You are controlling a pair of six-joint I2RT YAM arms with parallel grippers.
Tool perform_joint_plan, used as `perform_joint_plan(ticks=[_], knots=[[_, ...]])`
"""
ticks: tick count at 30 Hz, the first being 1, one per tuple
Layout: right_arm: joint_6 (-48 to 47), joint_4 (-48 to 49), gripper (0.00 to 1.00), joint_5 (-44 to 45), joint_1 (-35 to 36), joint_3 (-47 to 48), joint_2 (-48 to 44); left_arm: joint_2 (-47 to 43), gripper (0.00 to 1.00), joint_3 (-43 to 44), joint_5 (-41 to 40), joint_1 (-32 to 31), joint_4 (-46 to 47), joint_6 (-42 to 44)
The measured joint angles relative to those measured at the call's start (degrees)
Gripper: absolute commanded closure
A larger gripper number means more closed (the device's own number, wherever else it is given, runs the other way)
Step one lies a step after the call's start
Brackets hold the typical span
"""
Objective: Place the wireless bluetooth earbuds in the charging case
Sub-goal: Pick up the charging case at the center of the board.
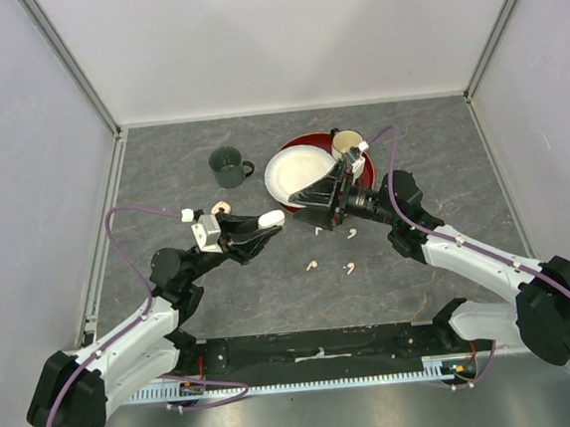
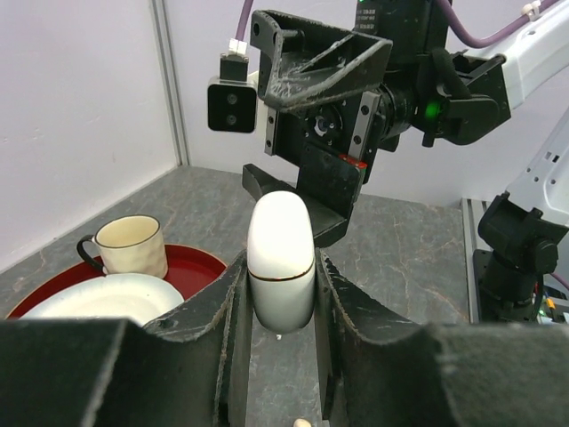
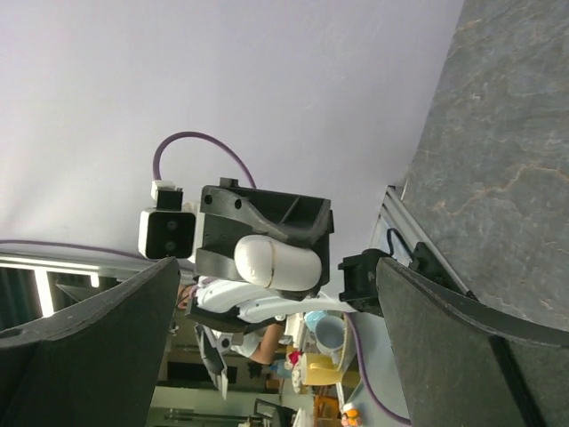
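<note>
My left gripper (image 1: 262,225) is shut on the white charging case (image 1: 272,218) and holds it above the table. In the left wrist view the case (image 2: 281,262) stands upright between my fingers, its lid closed. My right gripper (image 1: 302,204) is open and empty. It faces the case from the right, a short way off. In the right wrist view the case (image 3: 276,262) shows between my spread fingers (image 3: 89,338). Small earbuds lie on the table below: two pale ones (image 1: 312,265) (image 1: 350,267) and two white ones (image 1: 352,233). One earbud tip (image 2: 302,423) shows at the bottom edge of the left wrist view.
A dark red tray (image 1: 366,174) at the back holds a white plate (image 1: 296,172) and a cream mug (image 1: 349,145). A dark green mug (image 1: 227,166) stands to its left. A small peach object (image 1: 221,208) lies by my left wrist. Walls close in three sides.
</note>
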Motion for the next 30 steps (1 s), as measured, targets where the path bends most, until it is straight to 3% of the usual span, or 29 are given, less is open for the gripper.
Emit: perform_joint_plan(ticks=[8, 18, 26, 30], knots=[[3.26, 1.53, 0.02, -3.34, 0.96, 0.55, 2.10, 1.05, 0.98, 0.00, -0.96, -0.09, -0.02, 0.61], [6.49, 6.45, 0.26, -4.02, 5.09, 1.03, 7.30, 1.62, 0.98, 0.00, -1.14, -0.09, -0.02, 0.70], [9.53, 11.58, 0.33, -3.89, 6.34, 1.03, 10.34, 1.55, 0.98, 0.00, -0.81, -0.11, -0.33, 0.72], [10.01, 12.81, 0.43, -3.67, 6.34, 1.03, 10.54, 1.55, 0.98, 0.00, 0.11, -0.11, -0.57, 0.72]])
